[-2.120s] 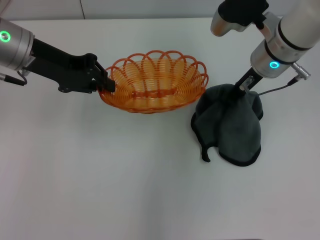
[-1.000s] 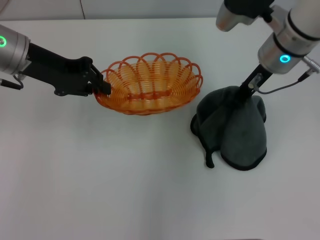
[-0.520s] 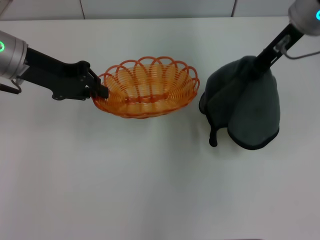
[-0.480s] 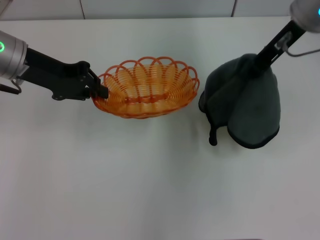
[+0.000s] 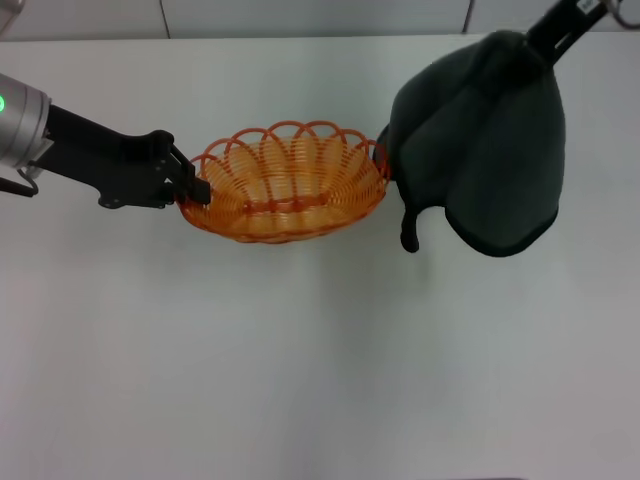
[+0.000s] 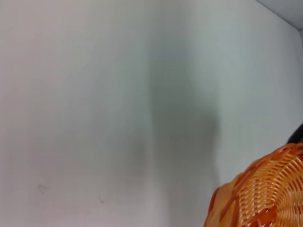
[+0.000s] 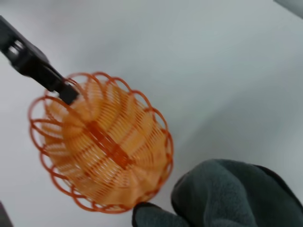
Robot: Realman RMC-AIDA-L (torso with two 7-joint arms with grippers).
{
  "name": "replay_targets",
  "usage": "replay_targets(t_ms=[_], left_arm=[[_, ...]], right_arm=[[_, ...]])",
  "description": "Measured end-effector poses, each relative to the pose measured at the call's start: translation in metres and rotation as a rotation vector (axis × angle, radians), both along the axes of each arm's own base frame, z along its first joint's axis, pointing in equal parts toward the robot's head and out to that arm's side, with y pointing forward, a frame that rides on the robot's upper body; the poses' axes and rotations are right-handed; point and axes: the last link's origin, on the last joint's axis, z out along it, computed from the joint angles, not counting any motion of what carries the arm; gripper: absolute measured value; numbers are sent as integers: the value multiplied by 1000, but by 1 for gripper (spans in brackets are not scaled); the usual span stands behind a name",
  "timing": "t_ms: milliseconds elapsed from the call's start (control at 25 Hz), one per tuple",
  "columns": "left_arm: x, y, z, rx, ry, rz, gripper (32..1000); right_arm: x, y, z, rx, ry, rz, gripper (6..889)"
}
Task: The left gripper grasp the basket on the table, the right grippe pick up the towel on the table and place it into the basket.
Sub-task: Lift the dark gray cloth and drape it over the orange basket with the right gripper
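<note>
The orange wire basket [image 5: 285, 182] is held left of centre above the white table [image 5: 300, 360]. My left gripper [image 5: 193, 187] is shut on its left rim. The dark grey towel [image 5: 488, 135] hangs in the air at the upper right, bunched at its top in my right gripper [image 5: 537, 38], which is shut on it and mostly cut off by the picture's edge. The towel's left side overlaps the basket's right rim in the head view. The right wrist view shows the basket [image 7: 99, 146], the left gripper [image 7: 66, 92] on its rim, and the towel [image 7: 227, 194] beside it. The left wrist view catches only a corner of the basket [image 6: 260, 194].
A seam in the wall [image 5: 466, 16] runs behind the table's far edge. Nothing stands on the white surface around the basket.
My right gripper has risen and carried the towel up and left, closer to the basket. The left gripper and basket have shifted slightly left.
</note>
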Motion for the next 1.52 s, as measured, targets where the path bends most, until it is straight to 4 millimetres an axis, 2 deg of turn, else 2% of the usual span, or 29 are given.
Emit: replay_targets(t_ms=[320,600,1080,1320,1520], left_arm=[[-1,-1,0,-2,6,2,109],[0,0,0,-3,8,-2,109],[2,1,-1,-2,5,-5,109],[4,2,-1,-3,4,-12,109],[5,3,-1,-3,4,-14,109]], right_arm=[[-34,1,23,11,61,41,42],[-65,6,21,14,72,101,42],[-85,15,-29,-34,94,166,43],[-100,12,-60,-67,69,223,43],[-102,7,-83,-98,44,251,43]])
